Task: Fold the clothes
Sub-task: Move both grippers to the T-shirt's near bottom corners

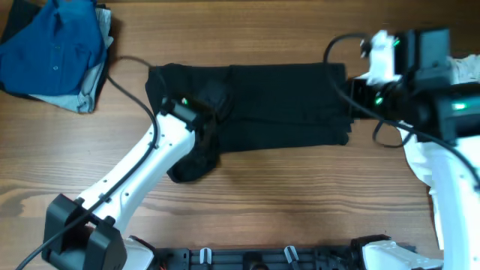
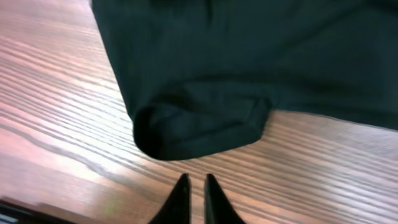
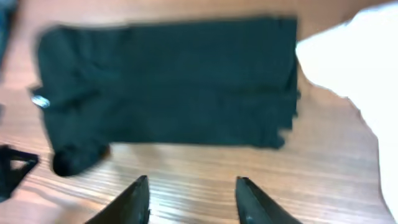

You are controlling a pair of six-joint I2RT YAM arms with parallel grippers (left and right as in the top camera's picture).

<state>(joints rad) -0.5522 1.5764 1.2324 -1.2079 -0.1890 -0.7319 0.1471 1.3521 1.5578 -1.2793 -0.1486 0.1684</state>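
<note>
The clothes, a black T-shirt (image 1: pixel 277 105), lie on the wooden table folded into a long band, with one sleeve bunched out at the front left (image 1: pixel 193 166). The left arm's wrist (image 1: pixel 184 112) hangs over the shirt's left end. In the left wrist view the sleeve roll (image 2: pixel 199 124) lies just ahead of my left gripper (image 2: pixel 194 186), whose tips are a slit apart over bare wood. My right gripper (image 3: pixel 193 186) stands half open and empty above the wood in front of the T-shirt (image 3: pixel 168 81); the right arm (image 1: pixel 390 90) is at the shirt's right end.
A blue buttoned shirt (image 1: pixel 52 45) lies on a grey garment (image 1: pixel 84 96) at the back left corner. A white T-shirt (image 1: pixel 469 69) (image 3: pixel 348 62) lies at the right edge. Black cables (image 1: pixel 131 90) trail from both arms over the table.
</note>
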